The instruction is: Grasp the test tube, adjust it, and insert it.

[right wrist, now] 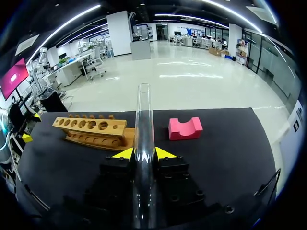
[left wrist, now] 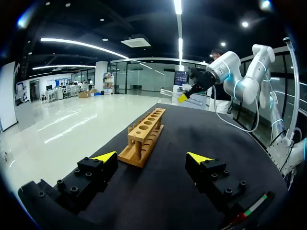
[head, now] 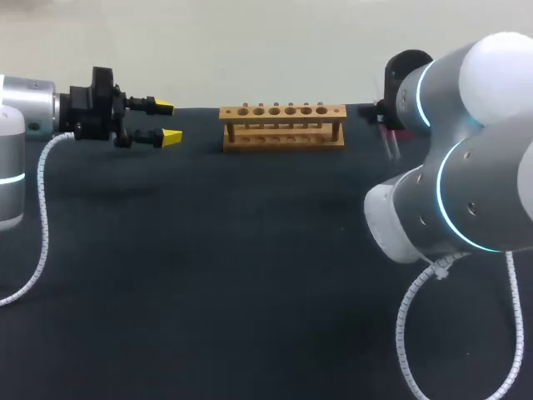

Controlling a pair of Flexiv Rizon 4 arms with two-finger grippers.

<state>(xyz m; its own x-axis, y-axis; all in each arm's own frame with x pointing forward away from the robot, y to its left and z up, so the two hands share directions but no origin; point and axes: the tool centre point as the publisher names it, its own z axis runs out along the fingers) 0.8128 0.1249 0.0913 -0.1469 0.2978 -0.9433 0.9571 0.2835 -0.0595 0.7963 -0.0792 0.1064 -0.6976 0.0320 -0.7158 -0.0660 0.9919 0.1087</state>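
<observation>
Tube [right wrist: 143, 115]: gripped by the right gripper [right wrist: 143, 153], a yellow tip pressing on each side.
Axis: runs across the fingers, sticking out on both sides of the grip.
Rack [right wrist: 91, 128]: on the table, ahead of the right gripper and off to one side, holes facing up.
Left gripper [head: 166, 122]: jaws open and empty. It faces the rack's far end, well apart from the tube.
Nearer arm: the right, since it holds the tube.
Next move, likely: tip the tube upright over a hole, then lower it.

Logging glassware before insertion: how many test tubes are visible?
1: the test tube, clamped in the right gripper. The wooden rack holds none.
</observation>
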